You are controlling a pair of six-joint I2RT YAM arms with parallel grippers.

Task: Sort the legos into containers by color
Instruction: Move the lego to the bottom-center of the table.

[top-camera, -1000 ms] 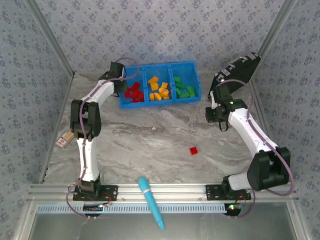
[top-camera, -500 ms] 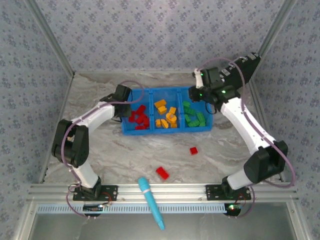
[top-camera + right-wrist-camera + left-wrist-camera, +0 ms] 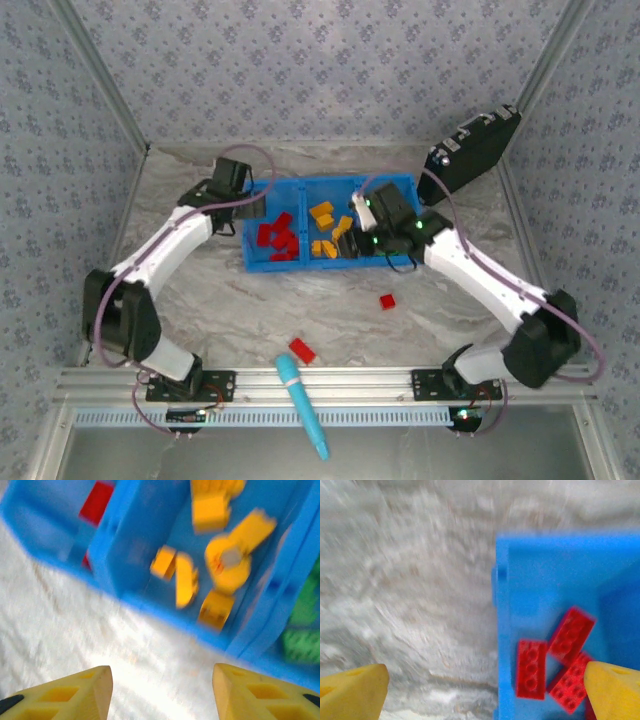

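The green compartment of the blue bin (image 3: 290, 197) is largely covered by the right arm (image 3: 470, 275), so its legos cannot be counted. Both wrist views are blurred.

The bin has three compartments and stands toward the far edge of the worktop (image 3: 300, 300). Two legos lie outside it:
- one red brick (image 3: 387, 301) right of centre
- a second red brick (image 3: 302, 350) at the near edge

The jaws of the left gripper (image 3: 485, 687) are spread wide at the red compartment's outer wall. The jaws of the right gripper (image 3: 162, 687) are spread and empty before the yellow compartment.
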